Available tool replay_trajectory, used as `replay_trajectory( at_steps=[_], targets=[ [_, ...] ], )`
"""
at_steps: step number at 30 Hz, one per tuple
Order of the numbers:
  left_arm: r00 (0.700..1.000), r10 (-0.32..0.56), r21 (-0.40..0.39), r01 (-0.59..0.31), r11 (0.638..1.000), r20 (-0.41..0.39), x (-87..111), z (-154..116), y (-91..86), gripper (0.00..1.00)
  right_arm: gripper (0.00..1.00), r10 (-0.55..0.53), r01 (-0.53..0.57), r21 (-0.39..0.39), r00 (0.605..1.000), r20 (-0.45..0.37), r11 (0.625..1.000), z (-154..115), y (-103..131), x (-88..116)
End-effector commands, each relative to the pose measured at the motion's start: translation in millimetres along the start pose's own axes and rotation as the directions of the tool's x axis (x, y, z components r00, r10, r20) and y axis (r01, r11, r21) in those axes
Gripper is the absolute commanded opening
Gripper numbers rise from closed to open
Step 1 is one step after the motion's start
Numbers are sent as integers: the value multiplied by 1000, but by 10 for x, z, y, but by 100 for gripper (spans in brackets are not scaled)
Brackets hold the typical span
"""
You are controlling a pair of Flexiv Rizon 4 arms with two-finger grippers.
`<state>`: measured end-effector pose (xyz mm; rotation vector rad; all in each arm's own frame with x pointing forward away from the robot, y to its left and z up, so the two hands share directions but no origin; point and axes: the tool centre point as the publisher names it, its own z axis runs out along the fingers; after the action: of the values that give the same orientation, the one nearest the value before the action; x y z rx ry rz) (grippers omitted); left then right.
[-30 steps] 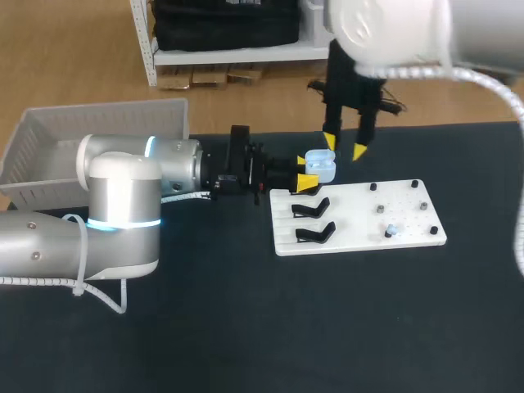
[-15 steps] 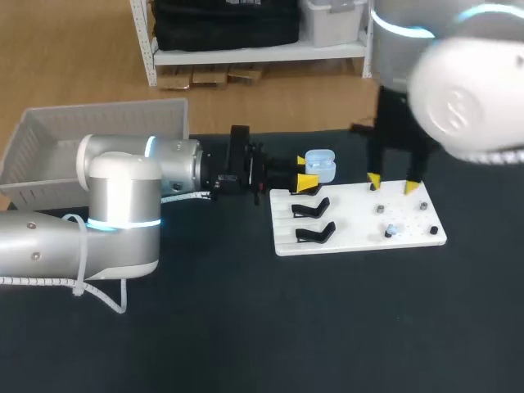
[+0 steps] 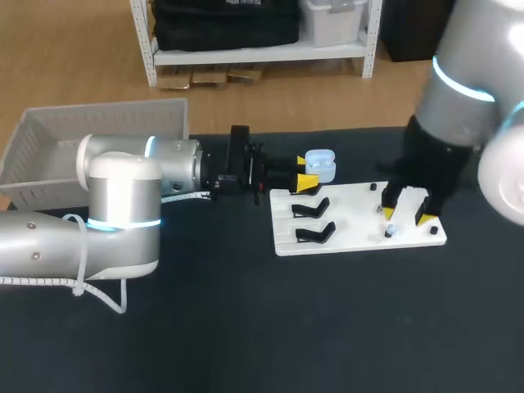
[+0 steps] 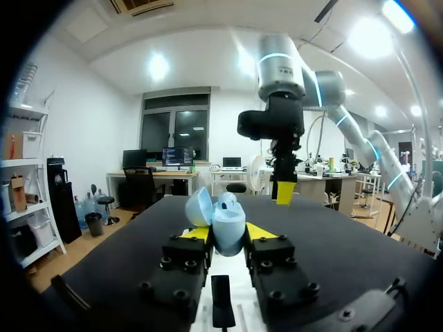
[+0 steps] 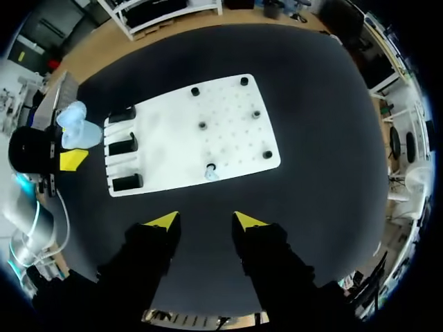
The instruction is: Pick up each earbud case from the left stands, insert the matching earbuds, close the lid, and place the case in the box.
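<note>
A light-blue earbud case (image 3: 320,164) with its lid up is held at the white board's (image 3: 360,214) back-left corner, my left gripper (image 3: 304,182) shut on it. In the left wrist view the case (image 4: 226,223) sits between the yellow tips of that gripper (image 4: 227,233), its lid (image 4: 199,207) tilted back. My right gripper (image 3: 405,214) hangs open over the board's right part, just above a small pale earbud (image 3: 390,232). From the right wrist, the earbud (image 5: 211,173) lies ahead of the open right gripper (image 5: 205,220), and the case (image 5: 76,128) is far off beside the board (image 5: 228,149).
Three empty black stands (image 3: 311,209) (image 3: 315,233) sit on the board's left part, and small black pegs (image 3: 433,230) dot its right part. A white slatted basket (image 3: 90,131) stands at the table's back left.
My right arm has swung from above the case to the right and come down over the board's right part, its fingers spreading wider. The left arm and the case have stayed put.
</note>
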<state>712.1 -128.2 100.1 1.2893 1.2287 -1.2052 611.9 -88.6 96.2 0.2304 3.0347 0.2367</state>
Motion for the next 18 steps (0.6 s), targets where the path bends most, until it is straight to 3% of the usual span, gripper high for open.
replay_trajectory(
  at_steps=[1, 9, 18],
  targets=[
    [1000, 3, -3, -3, 1000, 4, 11, 1, -4, 0, 47, -16, 17, -39, 1000, 7, 999, 182, -22, -14],
    [1000, 3, -3, -3, 1000, 4, 11, 1, -4, 0, 46, -49, 49, -13, 999, -5, 999, 375, 8, -61],
    [1000, 3, -3, -3, 1000, 4, 11, 1, -4, 0, 47, -8, 8, 23, 1000, -10, 1000, 553, -16, -223]
  ],
)
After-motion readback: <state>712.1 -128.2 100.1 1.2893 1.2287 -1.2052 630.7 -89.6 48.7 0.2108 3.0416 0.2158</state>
